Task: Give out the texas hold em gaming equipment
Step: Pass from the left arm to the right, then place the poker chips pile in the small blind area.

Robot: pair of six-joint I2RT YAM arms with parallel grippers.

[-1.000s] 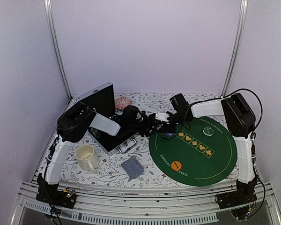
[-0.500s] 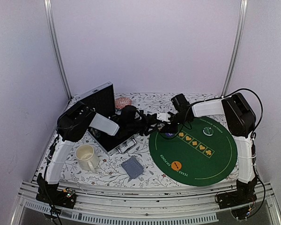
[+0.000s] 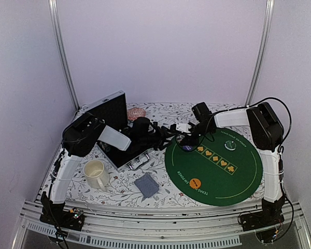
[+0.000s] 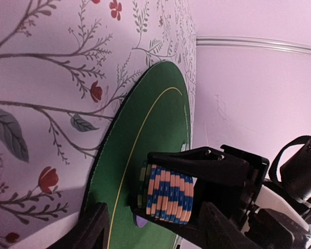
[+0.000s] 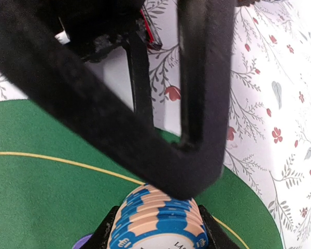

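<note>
Jaws of the right gripper (image 5: pixel 156 231) are closed on a stack of blue-and-cream striped poker chips (image 4: pixel 166 193), held at the edge of the green mat (image 4: pixel 145 129) near a purple disc (image 4: pixel 141 222). Those of the left gripper (image 4: pixel 155 228) are parted, with nothing gripped.

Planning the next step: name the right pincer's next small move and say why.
Probably lower the right pincer slightly: it grips the striped chip stack over the edge of the green mat, near a purple disc; the left pincer stands open, empty.
</note>
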